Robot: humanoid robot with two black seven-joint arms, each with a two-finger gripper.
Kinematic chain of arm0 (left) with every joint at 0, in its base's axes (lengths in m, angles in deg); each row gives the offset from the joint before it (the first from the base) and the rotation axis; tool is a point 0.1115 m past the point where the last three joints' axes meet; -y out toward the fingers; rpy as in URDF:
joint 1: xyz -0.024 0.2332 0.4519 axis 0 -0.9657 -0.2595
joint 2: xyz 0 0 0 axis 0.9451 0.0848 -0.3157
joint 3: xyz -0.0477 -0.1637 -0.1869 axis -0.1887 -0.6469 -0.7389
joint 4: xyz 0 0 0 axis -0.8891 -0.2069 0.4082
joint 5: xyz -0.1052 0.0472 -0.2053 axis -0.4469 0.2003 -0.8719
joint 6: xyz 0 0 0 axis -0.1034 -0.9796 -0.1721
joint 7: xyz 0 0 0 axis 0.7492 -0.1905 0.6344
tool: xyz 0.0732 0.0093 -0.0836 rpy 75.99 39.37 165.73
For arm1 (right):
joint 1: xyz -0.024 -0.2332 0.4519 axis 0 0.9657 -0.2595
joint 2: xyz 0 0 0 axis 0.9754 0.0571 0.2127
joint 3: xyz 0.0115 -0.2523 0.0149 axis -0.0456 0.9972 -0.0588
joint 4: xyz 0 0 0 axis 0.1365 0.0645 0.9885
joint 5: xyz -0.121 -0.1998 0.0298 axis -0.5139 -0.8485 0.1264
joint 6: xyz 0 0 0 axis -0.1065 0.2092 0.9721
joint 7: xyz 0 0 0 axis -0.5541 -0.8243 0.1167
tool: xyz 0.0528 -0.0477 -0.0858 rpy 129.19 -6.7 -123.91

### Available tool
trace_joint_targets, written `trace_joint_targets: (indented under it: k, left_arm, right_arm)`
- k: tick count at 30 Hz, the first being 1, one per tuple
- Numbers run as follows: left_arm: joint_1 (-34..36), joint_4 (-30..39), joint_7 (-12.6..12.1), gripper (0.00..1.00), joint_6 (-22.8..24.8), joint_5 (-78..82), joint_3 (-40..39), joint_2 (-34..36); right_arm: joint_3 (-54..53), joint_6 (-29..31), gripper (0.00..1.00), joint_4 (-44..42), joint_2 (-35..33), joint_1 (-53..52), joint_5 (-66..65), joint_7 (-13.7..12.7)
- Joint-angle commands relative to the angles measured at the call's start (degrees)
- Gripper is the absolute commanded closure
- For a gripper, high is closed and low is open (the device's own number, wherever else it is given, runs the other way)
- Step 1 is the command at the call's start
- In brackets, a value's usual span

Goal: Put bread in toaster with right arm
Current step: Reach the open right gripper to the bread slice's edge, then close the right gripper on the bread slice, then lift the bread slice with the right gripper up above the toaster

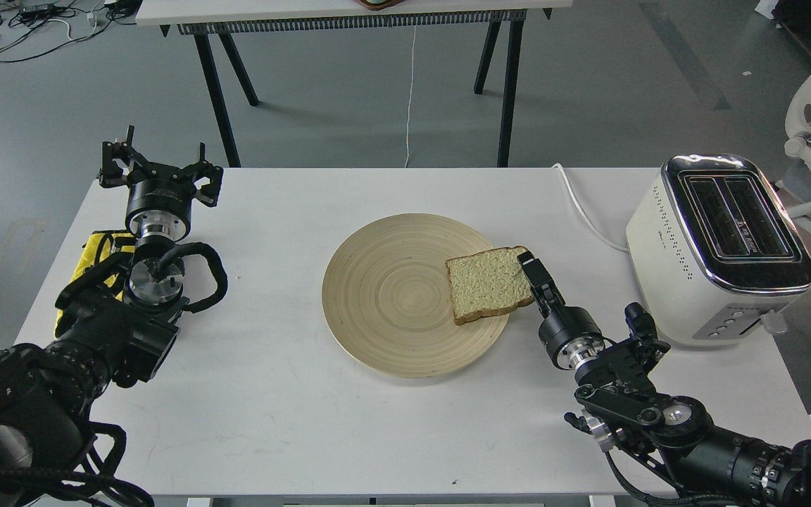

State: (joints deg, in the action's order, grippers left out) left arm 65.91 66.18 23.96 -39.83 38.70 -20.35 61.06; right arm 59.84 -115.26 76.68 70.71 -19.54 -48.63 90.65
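A slice of bread [486, 283] lies on the right side of a round wooden plate [384, 310]. The right gripper [533, 276] pinches its right edge (fingers narrow). The left gripper [159, 172] sits spread wide, empty. The toaster [694, 274] stands well apart; such an edge grip could let the slice sag or tear.

Round wooden plate [384, 310] mid white table [293, 422]; yellow object [96, 246] left.

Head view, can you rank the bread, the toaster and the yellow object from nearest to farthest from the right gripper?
1. The bread, on the wooden plate's right side, right at the right gripper.
2. The toaster, at the table's right edge, slots up.
3. The yellow object, far across on the left, partly hidden behind the left arm.
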Motion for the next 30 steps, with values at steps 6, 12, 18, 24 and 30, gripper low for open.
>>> trace_joint_targets:
  k: [6, 12, 18, 24, 30]
  left_arm:
    - [-0.08, -0.05, 0.02, 0.0, 0.0, 0.01, 0.0, 0.0]
    - [0.01, -0.05, 0.02, 0.0, 0.0, 0.01, 0.0, 0.0]
    - [0.01, -0.05, 0.02, 0.0, 0.0, 0.01, 0.0, 0.0]
    - [-0.08, -0.05, 0.02, 0.0, 0.0, 0.01, 0.0, 0.0]
    - [-0.08, -0.05, 0.02, 0.0, 0.0, 0.01, 0.0, 0.0]
  right_arm:
    - [1.93, 0.0, 0.73, 0.09, -0.13, 0.0, -0.09, 0.0]
    - [2.73, 0.0, 0.91, 0.36, -0.13, -0.17, 0.0, 0.0]
    - [2.38, 0.0, 0.96, 1.32, -0.22, -0.44, 0.09, 0.0]
    - [-0.16, 0.0, 0.96, 4.57, -2.24, -0.88, 0.09, 0.0]
    - [-6.49, 0.0, 0.96, 11.42, -7.24, -1.84, 0.09, 0.0]
